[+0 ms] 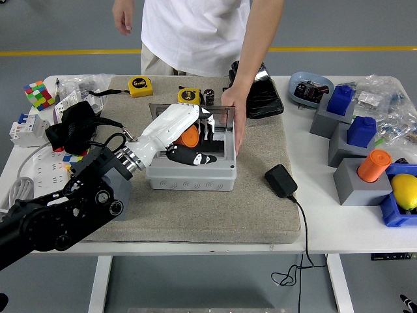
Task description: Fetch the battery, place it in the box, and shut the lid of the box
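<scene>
My left hand (192,145) is shut on the orange cylindrical battery (189,136) and holds it above the opening of the grey box (190,175) at the middle of the mat. The box's clear lid (223,115) stands upright at its far edge. A person's hand (236,124) rests on the lid's right end and the box's right rim. My left arm (78,208) reaches in from the lower left. My right hand is out of view.
A grey holder block (117,186) sits left of the box, partly behind my arm. Two yellow tape measures (140,85) and a small black cylinder (209,96) lie behind the box. A black power adapter (281,180) lies to the right. Grey blocks (360,180) with blue and orange parts stand at far right.
</scene>
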You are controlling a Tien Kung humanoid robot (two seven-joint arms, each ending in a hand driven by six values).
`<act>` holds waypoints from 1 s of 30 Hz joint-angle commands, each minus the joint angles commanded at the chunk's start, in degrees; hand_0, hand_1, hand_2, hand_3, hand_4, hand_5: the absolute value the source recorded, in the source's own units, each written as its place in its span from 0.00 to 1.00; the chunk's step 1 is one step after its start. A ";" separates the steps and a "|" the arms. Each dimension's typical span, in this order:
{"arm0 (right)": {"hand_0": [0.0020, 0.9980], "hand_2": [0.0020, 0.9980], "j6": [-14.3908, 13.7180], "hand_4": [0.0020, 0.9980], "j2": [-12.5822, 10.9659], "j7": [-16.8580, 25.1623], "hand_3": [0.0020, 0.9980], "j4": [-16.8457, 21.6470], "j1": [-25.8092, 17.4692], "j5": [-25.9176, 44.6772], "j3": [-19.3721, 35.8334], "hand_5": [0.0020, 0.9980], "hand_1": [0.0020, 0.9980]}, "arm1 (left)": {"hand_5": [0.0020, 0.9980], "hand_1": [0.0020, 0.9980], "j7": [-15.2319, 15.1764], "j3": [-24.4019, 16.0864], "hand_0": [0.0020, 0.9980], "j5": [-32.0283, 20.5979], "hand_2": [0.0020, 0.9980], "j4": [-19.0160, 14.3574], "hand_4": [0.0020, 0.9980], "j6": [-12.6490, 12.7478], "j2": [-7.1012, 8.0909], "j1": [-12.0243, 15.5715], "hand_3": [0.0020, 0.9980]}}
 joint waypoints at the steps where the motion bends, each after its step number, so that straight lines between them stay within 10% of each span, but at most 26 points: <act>1: 0.64 0.66 -0.06 0.97 -0.01 0.00 0.54 0.02 0.02 0.02 -0.04 0.40 0.66 | 0.00 0.00 0.26 0.38 0.00 0.28 0.19 0.51 1.00 0.00 -0.31 -0.41 0.40; 26: 0.65 0.66 0.50 0.98 0.49 0.46 0.54 -0.16 -0.18 0.74 -0.79 0.40 0.66 | 0.00 0.00 1.55 5.72 0.00 7.20 0.24 10.46 1.00 2.80 -6.28 -6.04 0.49; 27: 0.65 0.66 0.50 0.98 0.49 0.47 0.54 -0.13 -0.18 0.73 -0.73 0.40 0.66 | 0.05 0.20 1.15 5.80 0.17 6.97 0.39 10.46 1.00 3.13 -6.24 -6.01 0.52; 30: 0.65 0.66 0.49 0.98 0.46 0.40 0.54 -0.14 -0.19 0.64 -0.60 0.40 0.66 | 0.05 0.20 -0.17 6.00 0.17 6.34 0.39 10.72 1.00 4.06 -6.18 -5.91 0.52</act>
